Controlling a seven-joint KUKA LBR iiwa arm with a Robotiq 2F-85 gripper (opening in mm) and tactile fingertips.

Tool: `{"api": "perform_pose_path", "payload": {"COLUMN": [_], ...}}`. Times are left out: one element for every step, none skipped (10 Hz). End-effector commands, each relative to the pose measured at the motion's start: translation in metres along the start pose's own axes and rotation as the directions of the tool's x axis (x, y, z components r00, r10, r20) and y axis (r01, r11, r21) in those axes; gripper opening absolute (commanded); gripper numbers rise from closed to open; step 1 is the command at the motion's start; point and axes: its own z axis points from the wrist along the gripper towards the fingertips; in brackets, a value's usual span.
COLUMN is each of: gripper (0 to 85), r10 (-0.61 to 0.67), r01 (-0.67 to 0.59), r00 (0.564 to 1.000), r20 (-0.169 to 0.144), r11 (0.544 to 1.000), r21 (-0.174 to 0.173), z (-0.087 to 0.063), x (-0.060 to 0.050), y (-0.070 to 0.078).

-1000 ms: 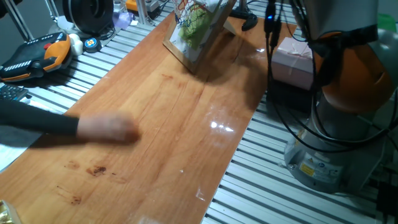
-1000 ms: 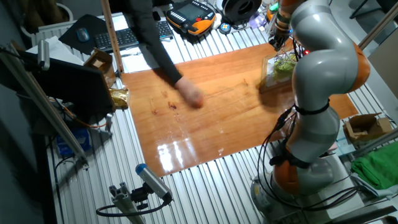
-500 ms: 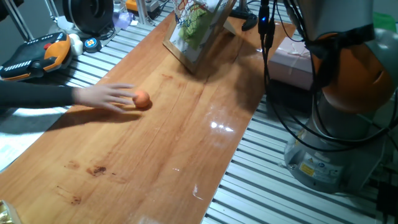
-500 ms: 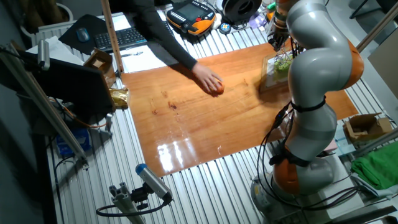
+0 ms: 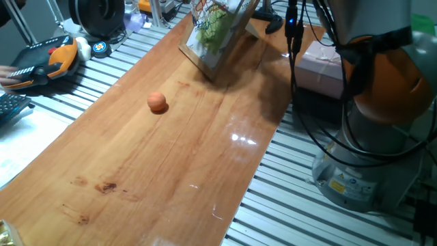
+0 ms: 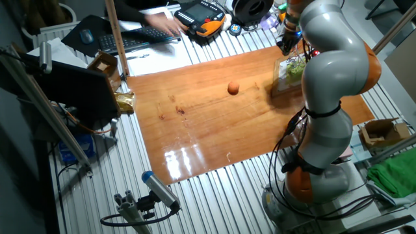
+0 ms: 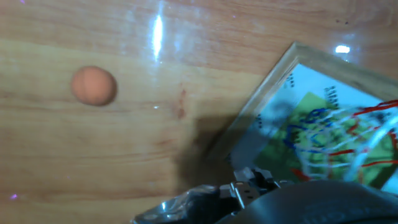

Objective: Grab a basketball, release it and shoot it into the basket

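ball: the basketball (image 5: 157, 102) sits alone on the wooden bench (image 5: 171, 171), out in the open; nothing touching it; well apart from the hoop board
hoop: the basket (image 7: 348, 140) is a wire ring with whitish net on a tilted wood-framed board (image 5: 215, 31) at the far end of the bench; green drawing on it
arm: the big grey and orange robot arm (image 6: 331, 84) reaches over the board; the gripper (image 6: 288, 36) hangs up by the board, well away from the ball
fingers: honestly can't tell how far open they are; the hand view only shows a dark blurry bit at the bottom edge; nothing seen in them
clutter: orange-and-black pendant (image 5: 37, 61) and a keyboard (image 6: 133, 40) off the bench edge; a person's hand (image 6: 159, 25) over by the keyboard; pink box (image 5: 321, 65) and black cables (image 5: 300, 102) beside the robot base
in the way: bare wood between ball and board
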Motion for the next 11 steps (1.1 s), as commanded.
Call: {"api": "perform_pose_path", "payload": {"gripper": [13.3, 26.0, 36.3, 46.7, 55.0, 57.7, 57.7, 58.3, 58.3, 58.3, 58.3], "r10": [0.018, 0.059, 0.074, 0.106, 0.133, 0.136, 0.139, 0.126, 0.096, 0.085, 0.081], "r01": [-0.018, -0.059, -0.074, -0.103, -0.128, -0.129, -0.132, -0.120, -0.089, -0.071, -0.062], "r00": [1.000, 0.998, 0.997, 0.991, 0.984, 0.982, 0.980, 0.978, 0.976, 0.977, 0.974], "r20": [-0.025, -0.016, 0.037, 0.087, 0.114, 0.134, 0.140, 0.168, 0.193, 0.198, 0.209], "r11": [1.000, 0.998, 0.997, 0.994, 0.990, 0.990, 0.990, 0.992, 0.995, 0.995, 0.993], "r21": [-0.007, -0.031, -0.023, -0.031, -0.056, -0.056, -0.059, -0.043, -0.046, -0.077, -0.097], "z": [0.003, 0.011, 0.020, 0.031, 0.040, 0.048, 0.056, 0.062, 0.062, 0.062, 0.062], "x": [-0.003, -0.003, -0.004, -0.006, -0.013, -0.023, -0.034, -0.042, -0.042, -0.042, -0.042], "y": [0.014, 0.031, 0.048, 0.064, 0.076, 0.083, 0.090, 0.095, 0.095, 0.095, 0.095]}}
